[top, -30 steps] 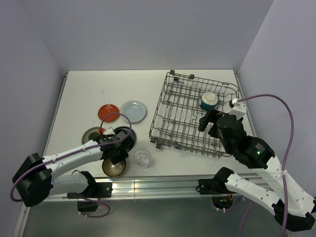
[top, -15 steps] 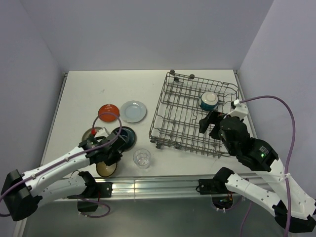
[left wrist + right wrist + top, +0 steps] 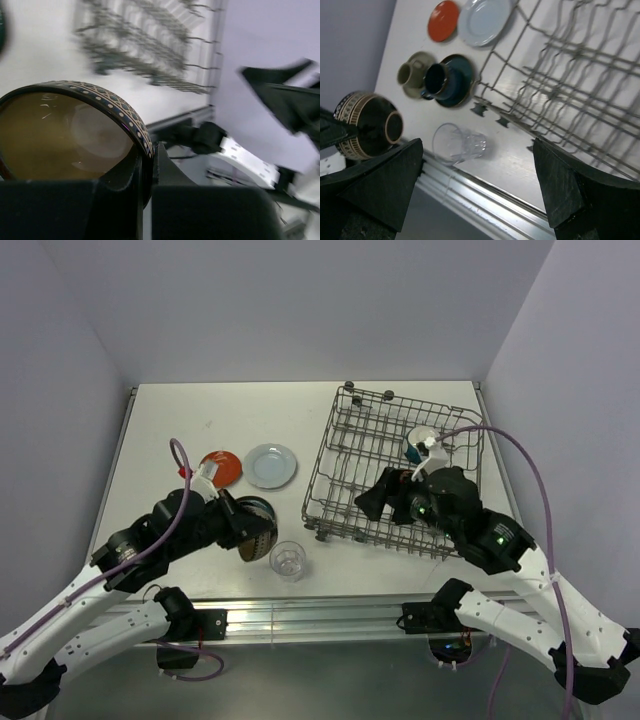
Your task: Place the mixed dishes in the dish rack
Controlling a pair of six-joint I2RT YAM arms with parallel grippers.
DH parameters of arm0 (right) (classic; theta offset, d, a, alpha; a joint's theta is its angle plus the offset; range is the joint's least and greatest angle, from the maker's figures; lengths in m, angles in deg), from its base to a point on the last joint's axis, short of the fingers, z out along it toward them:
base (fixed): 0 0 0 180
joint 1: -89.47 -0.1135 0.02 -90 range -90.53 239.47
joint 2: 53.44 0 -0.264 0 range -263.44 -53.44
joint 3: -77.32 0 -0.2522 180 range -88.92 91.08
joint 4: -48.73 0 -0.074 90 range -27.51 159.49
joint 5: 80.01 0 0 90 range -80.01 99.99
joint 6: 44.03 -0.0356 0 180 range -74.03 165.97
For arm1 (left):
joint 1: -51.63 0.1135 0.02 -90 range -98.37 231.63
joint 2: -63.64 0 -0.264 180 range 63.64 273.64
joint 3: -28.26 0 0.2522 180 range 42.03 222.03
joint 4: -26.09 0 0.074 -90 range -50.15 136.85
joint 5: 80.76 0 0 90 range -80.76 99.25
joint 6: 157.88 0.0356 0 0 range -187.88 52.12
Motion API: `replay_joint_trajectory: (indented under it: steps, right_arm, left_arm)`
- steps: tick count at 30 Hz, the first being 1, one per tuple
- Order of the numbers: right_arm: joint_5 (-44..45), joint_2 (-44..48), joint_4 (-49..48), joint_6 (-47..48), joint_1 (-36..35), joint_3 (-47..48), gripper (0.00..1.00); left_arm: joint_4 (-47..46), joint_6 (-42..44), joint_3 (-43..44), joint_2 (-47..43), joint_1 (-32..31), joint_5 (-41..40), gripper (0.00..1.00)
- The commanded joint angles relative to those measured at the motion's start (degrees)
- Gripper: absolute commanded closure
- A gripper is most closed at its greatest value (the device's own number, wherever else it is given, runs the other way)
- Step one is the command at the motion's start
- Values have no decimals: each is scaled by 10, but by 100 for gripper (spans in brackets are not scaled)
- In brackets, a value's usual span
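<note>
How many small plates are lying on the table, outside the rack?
4: a red plate and a pale blue plate side by side; closer to the table's near edge, a dark teal plate and a grey-beige plate together. None seems hidden.

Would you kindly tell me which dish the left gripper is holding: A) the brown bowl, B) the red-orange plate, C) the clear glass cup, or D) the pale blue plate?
A: the left gripper is shut on the rim of the brown bowl, which is tilted.

Soft, even light; the left wrist view blurs the dish rack (image 3: 150,47).
</note>
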Motion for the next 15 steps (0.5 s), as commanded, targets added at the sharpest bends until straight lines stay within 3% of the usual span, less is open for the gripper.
replay_joint_trajectory:
  steps: [1,6,15]
  right_arm:
    - [-116,0,-102,-8,-13,-22,2]
    - [-119,-5,-164,-22,-62,-37,3]
    - [19,-80,-189,6,-197,-18,3]
  left_arm:
    - [-194,16,-11,-2,1,85,100]
    - [-278,-36,-25,22,0,86,100]
    - [-353,-147,-21,59,1,63,100]
